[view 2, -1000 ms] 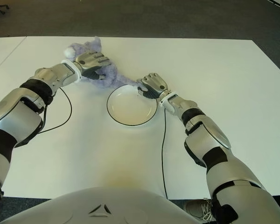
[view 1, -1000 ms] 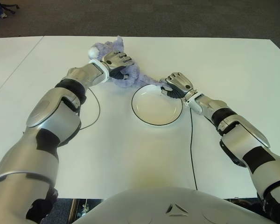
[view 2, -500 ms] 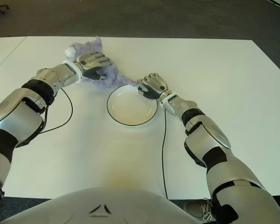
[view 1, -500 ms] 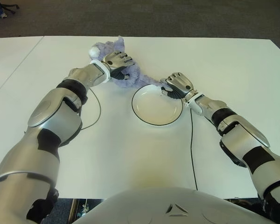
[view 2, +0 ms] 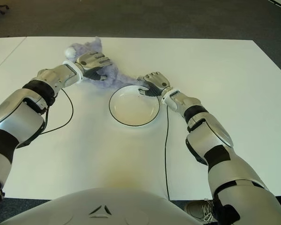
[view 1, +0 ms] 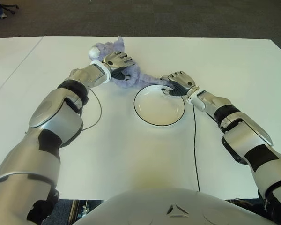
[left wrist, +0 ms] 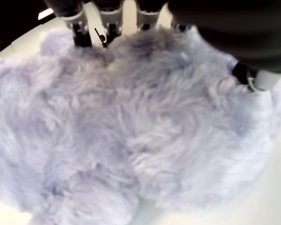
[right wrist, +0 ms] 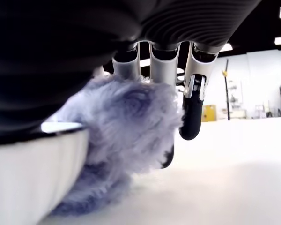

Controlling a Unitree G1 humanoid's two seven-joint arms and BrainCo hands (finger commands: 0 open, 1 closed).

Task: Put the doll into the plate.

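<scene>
The doll [view 1: 126, 70] lies on the table [view 1: 234, 61] just beyond the plate [view 1: 159, 105], not yet in it. The left hand [view 1: 116, 62] is open over its body; the right hand [view 1: 177, 83] opens by a limb at the plate's far rim. Next, both must lift and carry it over the plate.

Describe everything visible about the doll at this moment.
The doll is a fluffy lavender plush with long soft fur and a white ball-like tuft at its far end. It lies flat on the white table, just beyond the plate, not yet in it. The left hand presses over its body, fingers spread over the fur. A thin limb stretches toward the plate's rim, where the right hand opens its fingers at that furry end.
</scene>
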